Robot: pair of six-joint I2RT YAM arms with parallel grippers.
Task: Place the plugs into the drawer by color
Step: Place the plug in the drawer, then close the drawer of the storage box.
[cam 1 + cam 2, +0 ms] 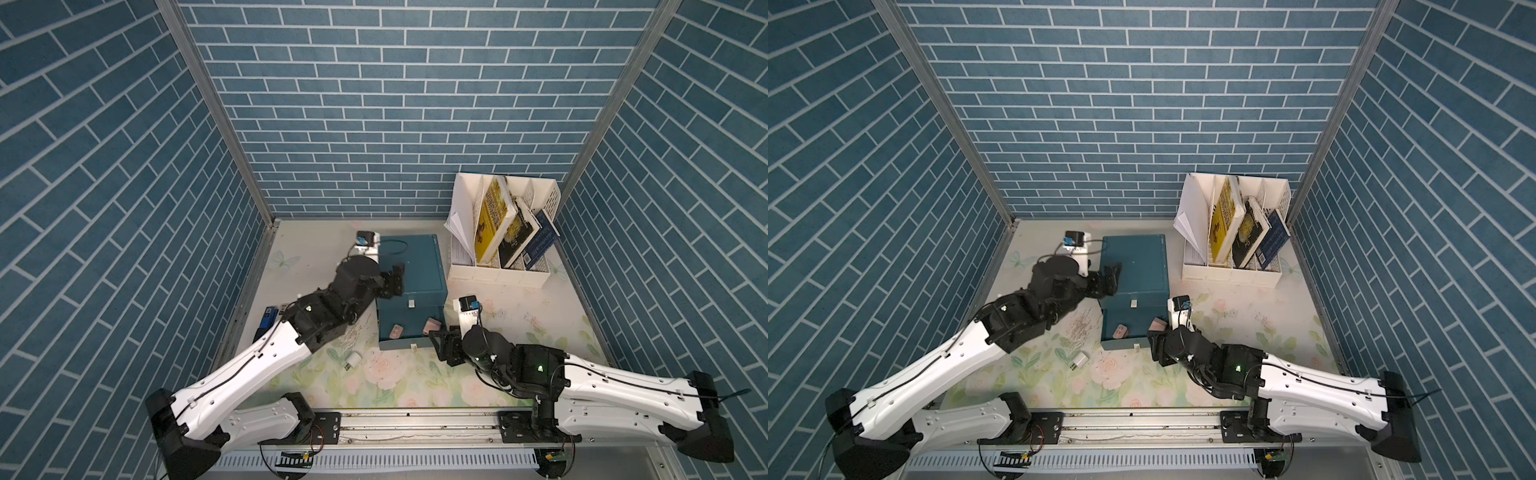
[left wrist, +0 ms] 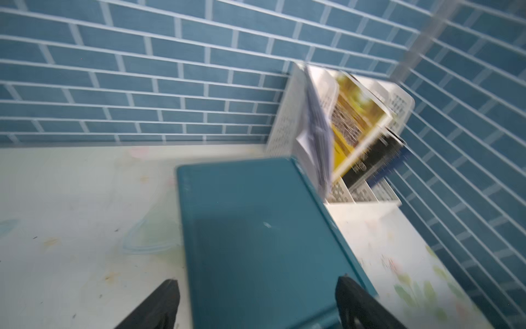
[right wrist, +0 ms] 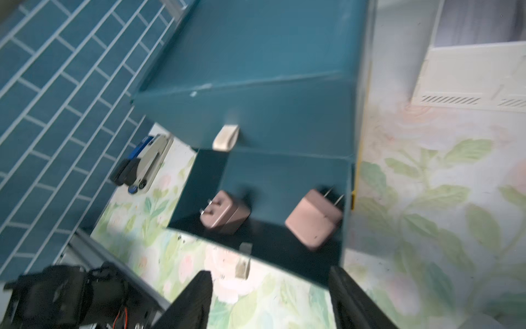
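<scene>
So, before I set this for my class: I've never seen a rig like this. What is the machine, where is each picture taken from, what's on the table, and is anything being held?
It is a robot with two white-and-black arms, each ending in two black fingers. Two pictures look down from overhead on the whole scene; the other two come from cameras on the arms' wrists.

On the flowery table stands a dark teal drawer cabinet with its bottom drawer pulled out. Two pink plugs lie inside. A white plug lies on the table in front. A white book rack stands at the back, and a blue-and-black gadget lies at the left edge.

The left gripper hovers open over the cabinet's top; the right gripper is open beside the drawer. Neither holds anything.
</scene>
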